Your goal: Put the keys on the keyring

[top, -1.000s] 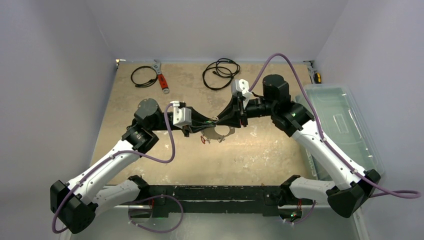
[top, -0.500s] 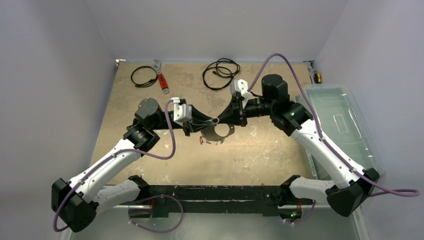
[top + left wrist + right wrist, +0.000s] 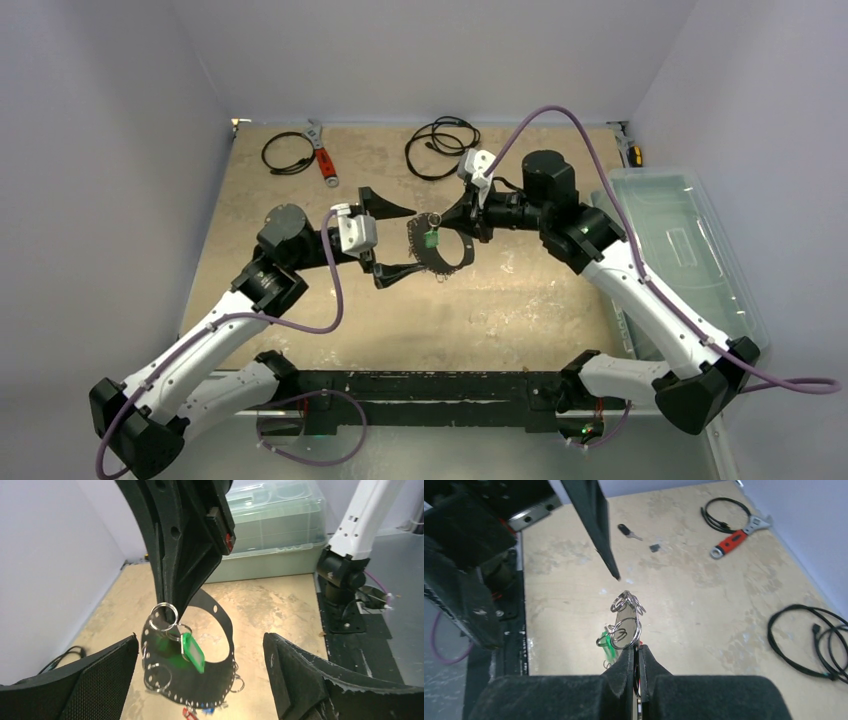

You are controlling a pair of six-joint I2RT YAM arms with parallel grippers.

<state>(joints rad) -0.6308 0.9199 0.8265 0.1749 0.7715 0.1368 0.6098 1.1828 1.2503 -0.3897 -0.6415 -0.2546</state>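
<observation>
The keyring (image 3: 220,616) hangs clear of the tabletop (image 3: 540,310), pinched at its edge by the fully closed right jaws, with the left jaws wide and empty just beside it. On this single narrow grip the plate may swing or slip if the left jaws bump it, shaking the green-tagged key (image 3: 192,652) that dangles from it. The left wrist view shows that key and the plate's face; only the right wrist view shows a dark key (image 3: 629,531) lying on the tabletop, not yet threaded.
</observation>
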